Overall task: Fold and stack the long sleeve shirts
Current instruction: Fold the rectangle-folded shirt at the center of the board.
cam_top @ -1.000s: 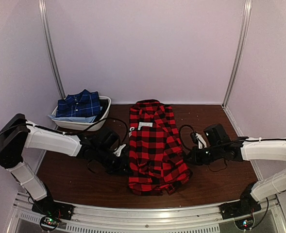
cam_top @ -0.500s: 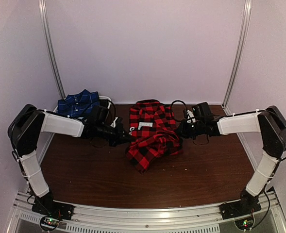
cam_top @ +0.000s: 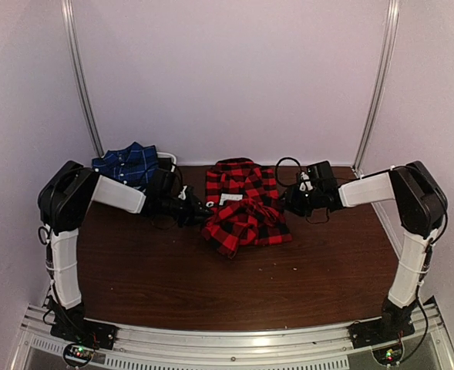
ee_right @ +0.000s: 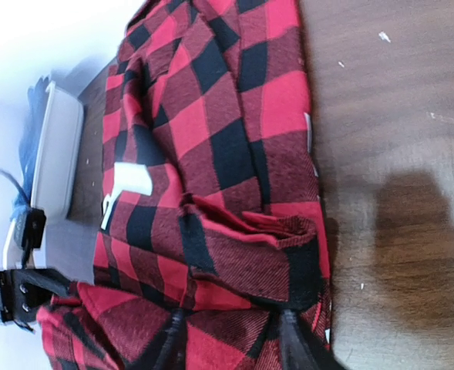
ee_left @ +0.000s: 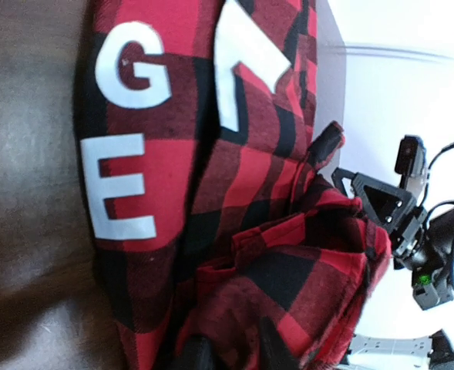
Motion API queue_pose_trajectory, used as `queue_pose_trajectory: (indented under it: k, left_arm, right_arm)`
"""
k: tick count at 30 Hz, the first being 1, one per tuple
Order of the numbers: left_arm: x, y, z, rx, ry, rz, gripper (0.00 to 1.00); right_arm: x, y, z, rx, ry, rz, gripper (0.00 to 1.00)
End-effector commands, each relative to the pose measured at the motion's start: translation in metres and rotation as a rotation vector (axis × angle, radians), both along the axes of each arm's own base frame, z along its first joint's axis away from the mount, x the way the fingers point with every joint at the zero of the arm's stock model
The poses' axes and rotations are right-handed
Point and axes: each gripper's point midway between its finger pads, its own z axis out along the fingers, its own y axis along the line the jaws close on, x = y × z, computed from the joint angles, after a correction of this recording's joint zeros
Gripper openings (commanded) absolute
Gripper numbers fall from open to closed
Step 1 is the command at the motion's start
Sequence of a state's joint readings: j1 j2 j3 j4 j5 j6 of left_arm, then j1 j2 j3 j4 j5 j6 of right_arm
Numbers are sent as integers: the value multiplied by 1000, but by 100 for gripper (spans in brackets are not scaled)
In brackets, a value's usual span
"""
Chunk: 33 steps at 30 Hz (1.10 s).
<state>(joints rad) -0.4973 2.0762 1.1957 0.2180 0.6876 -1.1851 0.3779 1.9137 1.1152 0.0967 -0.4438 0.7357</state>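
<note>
The red-and-black checked shirt (cam_top: 242, 210) lies at the back middle of the table, its near half folded up over its far half in a bunched heap. My left gripper (cam_top: 199, 213) is letting go of the shirt's left edge; in the left wrist view (ee_left: 234, 356) cloth fills the gap between the fingers, beside white block letters (ee_left: 122, 181). My right gripper (cam_top: 290, 202) is letting go of the right edge, with cloth between its fingers (ee_right: 228, 343). The navy blue shirt (cam_top: 126, 163) lies folded in a white bin (cam_top: 168, 159) at the back left.
The left arm reaches across the front of the bin. The bin's rim also shows in the right wrist view (ee_right: 57, 154). White walls and metal posts (cam_top: 84, 85) close the back and sides. Bare brown tabletop (cam_top: 234, 285) spreads in front of the shirt.
Both grippers carried the red shirt's near hem toward the back wall, folding the lower half over the upper half. The shirt now covers about half its former length.
</note>
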Motion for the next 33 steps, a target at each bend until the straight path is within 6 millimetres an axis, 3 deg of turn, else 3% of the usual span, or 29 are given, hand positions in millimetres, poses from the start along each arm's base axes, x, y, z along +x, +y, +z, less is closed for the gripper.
queue_pose_trajectory:
  k: [1,5,8,12,18,25,28,33]
  left_arm:
    - [21,4,31,-16,-107,32,40]
    - [27,11,48,27,-179,32,63]
    - [27,21,59,90,-238,28,72]
    - [19,31,61,170,-286,-4,76]
    - [-18,51,48,291,-293,-50,77]
    - [-77,42,23,384,-263,-136,74]
    - [-86,33,17,389,-255,-153,70]
    - [-80,17,19,366,-263,-165,57]
  right_arm:
    - [10,-2,50,-8,-124,7,52]
    - [4,-5,64,-61,-171,35,66]
    - [-8,-2,72,-141,-226,93,72]
    - [-29,6,61,-301,-245,179,76]
    - [-62,14,39,-411,-235,278,75]
    - [-75,21,18,-431,-194,307,66]
    - [-74,25,11,-423,-181,309,60]
    - [-69,33,6,-403,-169,314,52]
